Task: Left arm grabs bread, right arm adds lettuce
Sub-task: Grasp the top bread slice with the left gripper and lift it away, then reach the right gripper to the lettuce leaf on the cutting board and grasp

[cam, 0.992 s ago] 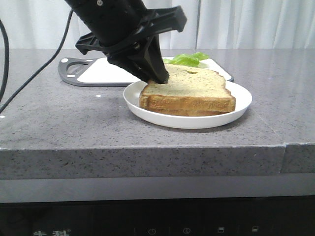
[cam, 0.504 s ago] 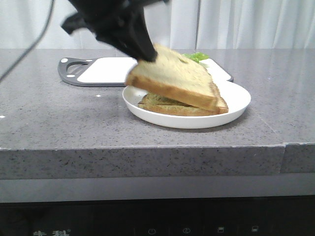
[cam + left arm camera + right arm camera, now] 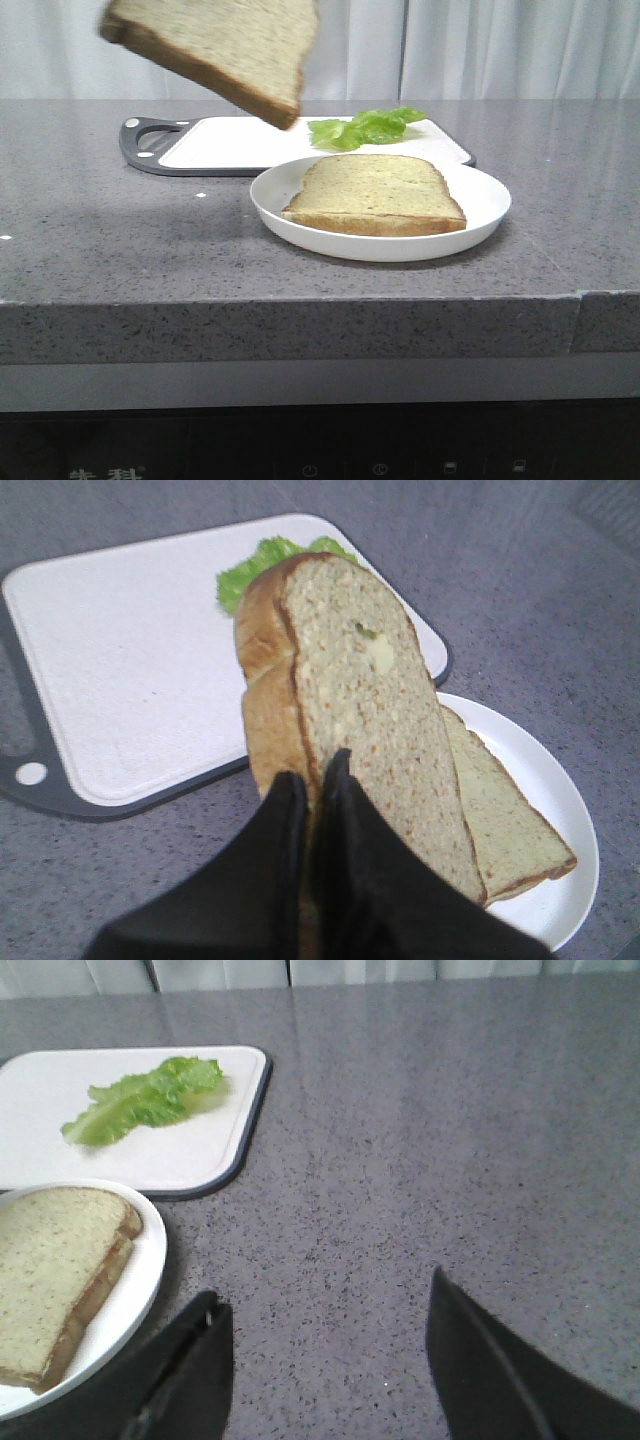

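In the front view you see the bread [image 3: 215, 45], a thick tan speckled slice with brown crust, raised clear above the counter [image 3: 120, 235] at the upper left and tilted so that its near corner points down toward the cutting board [image 3: 225, 143]. Your left gripper [image 3: 310, 795] shows only in the left wrist view, where its two black fingers [image 3: 275, 825] are pressed together on the crust edge of the bread [image 3: 355, 715], one on each face of the slice, so the jaws are clamped on it. Below, the second slice [image 3: 375, 192] lies flat on the white plate [image 3: 480, 215], which stands on the grey counter just in front of the board; the same plate [image 3: 545, 815] and slice [image 3: 505, 825] appear beneath the held bread in the left wrist view. The lettuce [image 3: 365, 126], a bright green ruffled leaf, rests on the white cutting board behind the plate, toward the board's right end, apart from both slices; in the right wrist view you find it [image 3: 145, 1100] lying on the board [image 3: 130, 1155]. Your right gripper [image 3: 330, 1360] hangs over bare counter [image 3: 430, 1160] beside the plate [image 3: 145, 1270], its dark fingers [image 3: 480, 1365] spread wide apart with nothing between them.
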Controlling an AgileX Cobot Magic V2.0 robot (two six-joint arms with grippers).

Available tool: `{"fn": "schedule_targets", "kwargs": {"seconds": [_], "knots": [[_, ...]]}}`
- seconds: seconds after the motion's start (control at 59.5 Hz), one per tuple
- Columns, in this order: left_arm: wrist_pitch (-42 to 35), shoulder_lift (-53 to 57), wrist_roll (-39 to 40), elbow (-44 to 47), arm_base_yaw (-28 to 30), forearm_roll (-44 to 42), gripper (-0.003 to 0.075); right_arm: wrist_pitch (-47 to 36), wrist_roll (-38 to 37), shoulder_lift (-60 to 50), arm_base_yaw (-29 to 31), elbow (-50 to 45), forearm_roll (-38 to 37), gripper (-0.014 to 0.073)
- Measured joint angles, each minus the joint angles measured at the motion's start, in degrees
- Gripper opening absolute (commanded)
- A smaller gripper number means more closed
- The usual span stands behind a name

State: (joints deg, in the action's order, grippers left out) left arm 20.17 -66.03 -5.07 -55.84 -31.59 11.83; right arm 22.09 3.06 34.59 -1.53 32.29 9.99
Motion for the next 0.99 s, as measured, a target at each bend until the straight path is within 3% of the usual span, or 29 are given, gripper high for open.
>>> {"fn": "schedule_targets", "kwargs": {"seconds": [0.252,0.521,0.992], "knots": [[-5.3,15.2,0.0,14.2,5.6,-2.8,-0.0021,-2.0,4.3,16.9,-1.7,8.7,0.0,0.0448],[-4.3,24.8,0.0,19.1,13.3,-3.7,-0.0021,-3.0,10.8,40.0,-7.1,26.0,0.0,0.0477],[-3.9,25.9,0.0,19.3,14.0,-3.7,-0.0021,15.2,16.3,76.3,-13.4,68.8,0.0,0.0477]]}}
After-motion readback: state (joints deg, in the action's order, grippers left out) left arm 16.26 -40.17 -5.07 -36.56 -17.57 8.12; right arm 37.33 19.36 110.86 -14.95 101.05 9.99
